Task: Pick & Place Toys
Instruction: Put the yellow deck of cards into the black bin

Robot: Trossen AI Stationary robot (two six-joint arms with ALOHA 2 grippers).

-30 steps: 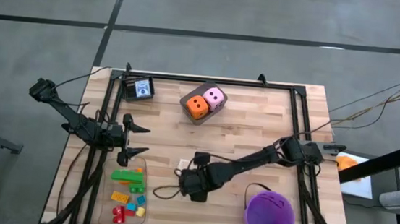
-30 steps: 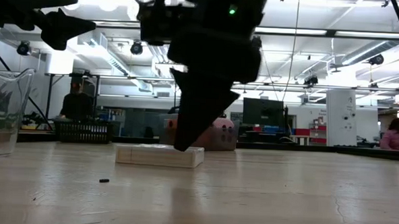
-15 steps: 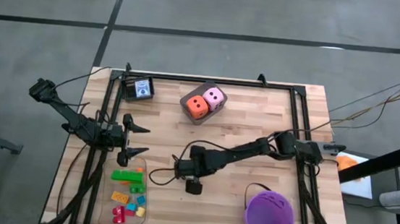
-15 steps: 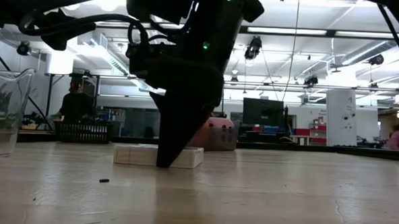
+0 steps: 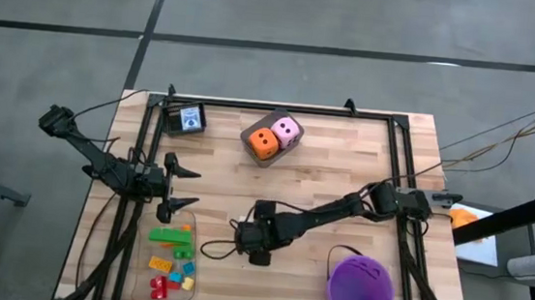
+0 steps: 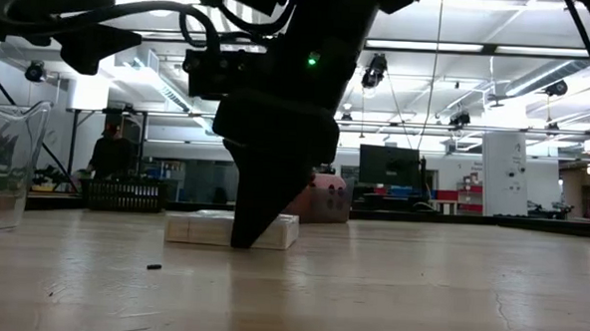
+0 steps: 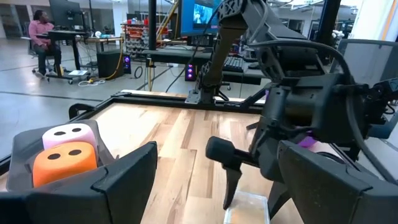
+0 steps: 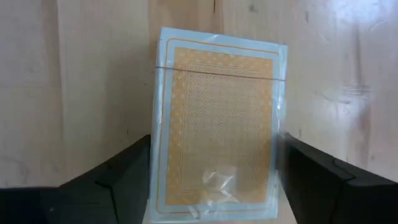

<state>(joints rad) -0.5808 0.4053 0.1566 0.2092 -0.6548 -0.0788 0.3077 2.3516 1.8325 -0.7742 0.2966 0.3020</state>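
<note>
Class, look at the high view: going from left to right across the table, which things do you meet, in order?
Left gripper → clear tray of bricks → right gripper over a card pack → dice → purple bucket.

Under my matt black plastic right hand (image 8: 214, 186) lies a flat orange-patterned card box (image 8: 214, 121) in glossy clear wrap, crinkled at one edge, on the smooth pale planked wooden surface (image 8: 81, 81).

Right pincer (image 8: 214, 186) straddles a flat pack (image 8: 216, 121) mid-table (image 5: 344, 166).
</note>
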